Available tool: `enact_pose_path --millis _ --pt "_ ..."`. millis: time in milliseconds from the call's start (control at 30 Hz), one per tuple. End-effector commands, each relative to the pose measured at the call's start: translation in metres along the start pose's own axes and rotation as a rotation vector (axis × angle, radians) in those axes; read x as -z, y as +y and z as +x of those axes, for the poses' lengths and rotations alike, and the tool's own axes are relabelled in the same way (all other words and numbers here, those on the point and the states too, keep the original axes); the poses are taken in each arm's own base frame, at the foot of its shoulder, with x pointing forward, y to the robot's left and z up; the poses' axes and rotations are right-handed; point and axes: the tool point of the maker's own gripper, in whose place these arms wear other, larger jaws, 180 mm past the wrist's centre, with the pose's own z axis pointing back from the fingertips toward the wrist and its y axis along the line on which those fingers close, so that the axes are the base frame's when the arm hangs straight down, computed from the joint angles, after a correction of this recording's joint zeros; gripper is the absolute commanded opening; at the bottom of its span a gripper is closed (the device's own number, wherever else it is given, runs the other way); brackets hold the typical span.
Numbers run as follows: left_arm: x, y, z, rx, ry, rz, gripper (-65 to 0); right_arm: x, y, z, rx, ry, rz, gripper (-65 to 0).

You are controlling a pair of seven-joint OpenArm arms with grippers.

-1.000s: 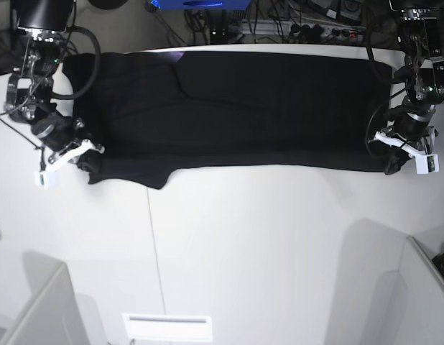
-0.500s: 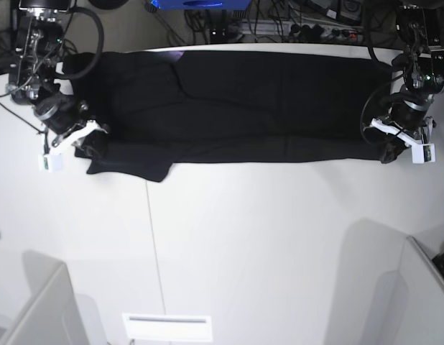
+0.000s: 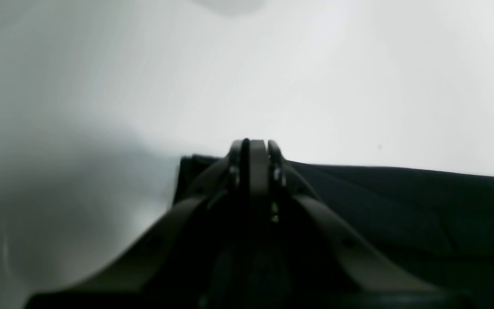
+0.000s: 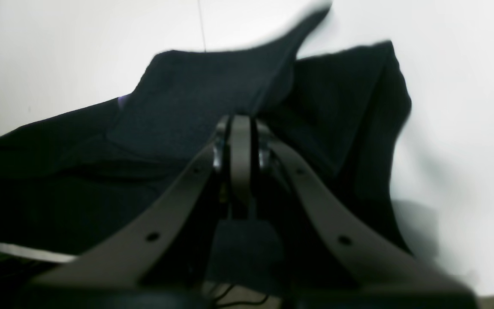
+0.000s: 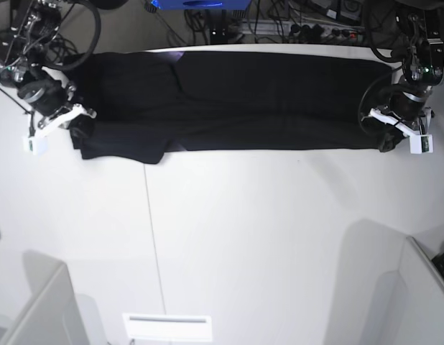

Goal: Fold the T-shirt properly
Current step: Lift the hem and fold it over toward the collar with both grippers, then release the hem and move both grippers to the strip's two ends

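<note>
At opposite ends of the T-shirt (image 5: 265,100), both arms' jaws are clamped tight on its black cloth.

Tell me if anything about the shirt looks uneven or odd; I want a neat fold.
The T-shirt lies as a long, mostly straight band along the table's far edge, but by the right gripper a flap hangs below the near fold line. There the cloth is rumpled. Near the left gripper it lies flat.
</note>
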Motion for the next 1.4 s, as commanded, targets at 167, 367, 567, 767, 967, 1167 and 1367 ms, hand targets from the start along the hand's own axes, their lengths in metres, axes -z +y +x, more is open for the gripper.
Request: enact_pose_path --millis 167,367,567,767,967,1167,1367 --pt "-0.011 -0.009 0.021 0.060 -0.055 -0.029 -65.0 -0.008 -0.002 0.008 -0.015 -0.017 -0.004 -65.0" --pt "-0.012 -0.005 0.012 0.068 -0.026 -0.022 -65.0 -0.007 -0.003 -0.019 0.026 0.033 -0.008 -65.0" --pt "-0.017 -0.004 -0.009 0.069 0.035 -0.022 -65.0 -0.006 -0.003 -0.025 0.035 0.049 -0.007 -65.0" --pt "-0.020 0.000 -0.029 0.070 0.153 -0.009 -65.0 -0.007 -0.004 -0.030 0.044 0.061 -0.014 -65.0" --pt "-0.021 0.001 -0.032 0.070 0.161 -0.009 -65.0 -0.009 -0.007 -0.037 0.048 0.082 -0.020 -65.0" --pt "-0.024 0.002 -0.037 0.071 0.178 -0.007 -65.0 -0.011 -0.008 -0.046 0.051 0.134 -0.023 -65.0" --pt "-0.026 0.003 -0.041 0.069 0.187 -0.004 -61.5 -0.011 -0.008 -0.047 0.052 0.137 -0.025 -59.6"
